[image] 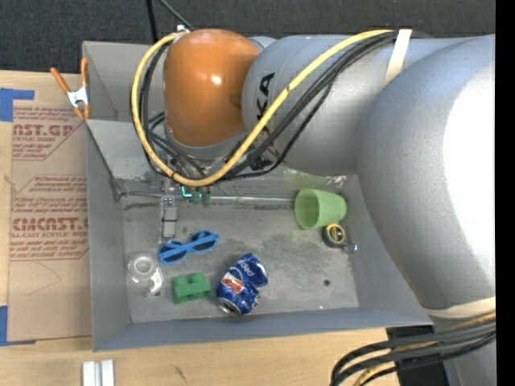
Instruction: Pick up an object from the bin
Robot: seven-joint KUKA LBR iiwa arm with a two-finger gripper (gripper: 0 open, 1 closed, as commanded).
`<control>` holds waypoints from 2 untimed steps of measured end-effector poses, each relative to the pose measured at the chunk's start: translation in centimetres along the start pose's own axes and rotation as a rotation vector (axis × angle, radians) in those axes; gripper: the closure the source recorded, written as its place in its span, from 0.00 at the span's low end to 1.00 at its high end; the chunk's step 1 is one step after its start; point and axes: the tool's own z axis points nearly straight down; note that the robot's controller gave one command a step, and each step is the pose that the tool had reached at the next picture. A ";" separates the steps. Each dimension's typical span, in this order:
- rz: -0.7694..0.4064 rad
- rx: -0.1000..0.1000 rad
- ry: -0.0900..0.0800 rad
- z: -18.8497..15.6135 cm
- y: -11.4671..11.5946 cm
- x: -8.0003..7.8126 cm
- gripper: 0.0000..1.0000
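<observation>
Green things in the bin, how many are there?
2: a green cup on its side at right, a green block lower left by the crushed can. The arm may hide more.

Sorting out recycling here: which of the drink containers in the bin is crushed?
The blue soda can by the bin's near wall; the green cup and clear cup keep their shape.

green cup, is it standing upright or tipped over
Tipped over. The green cup lies on its side, its round mouth facing the view's left, not up.

Pincer (168,219) just beside blue sunglasses (188,247); crushed can (241,284) near.
</observation>
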 end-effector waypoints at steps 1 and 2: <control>-0.037 0.003 0.003 10.1 -4.7 3.6 0.00; -0.037 -0.001 -0.006 9.6 -4.4 3.3 1.00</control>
